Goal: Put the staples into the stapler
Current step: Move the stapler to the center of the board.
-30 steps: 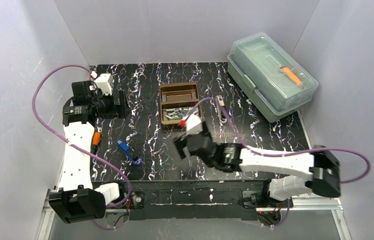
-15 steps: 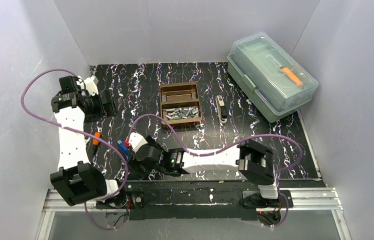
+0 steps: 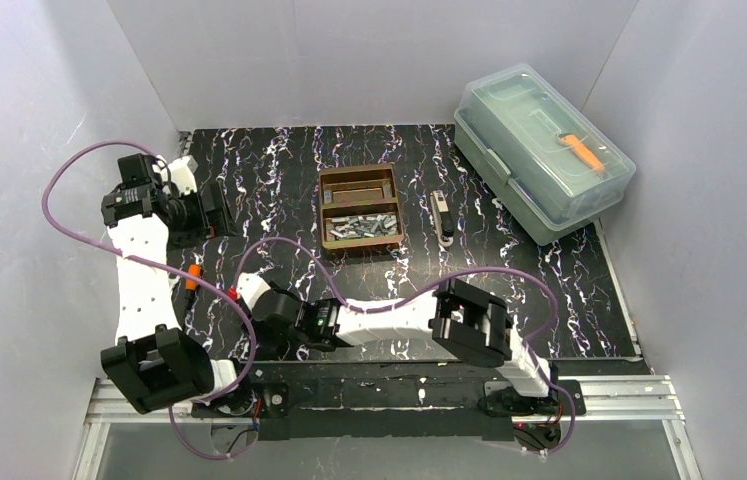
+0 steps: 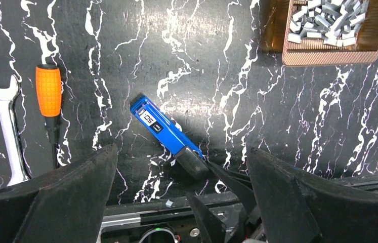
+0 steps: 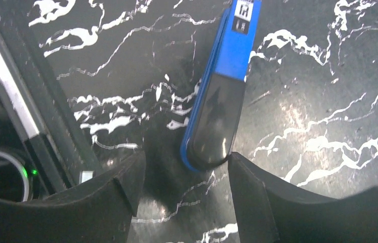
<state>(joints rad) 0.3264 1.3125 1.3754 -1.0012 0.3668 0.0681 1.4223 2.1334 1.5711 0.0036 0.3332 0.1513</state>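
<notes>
from above, the parted right claw (image 5: 184, 174) hides the stapler (image 5: 227, 66); left claw (image 4: 181, 154) wide.

Black marbled table (image 3: 549, 290), brown tray (image 3: 322, 215) mid-table.
Near-left of the tray: blue stapler (image 4: 169, 134), orange-handled screwdriver (image 4: 49, 91), wrench (image 4: 5, 126). Just right: small pale tool (image 3: 441, 217). Farther right: clear lidded box (image 3: 539, 150).

Open tabletop (image 4: 217, 86) between blue stapler (image 4: 162, 131) and tray (image 4: 323, 56).

Right arm (image 3: 389, 322) covers the stapler (image 5: 216, 106) overhead (its far end cropped at the wrist).
</notes>
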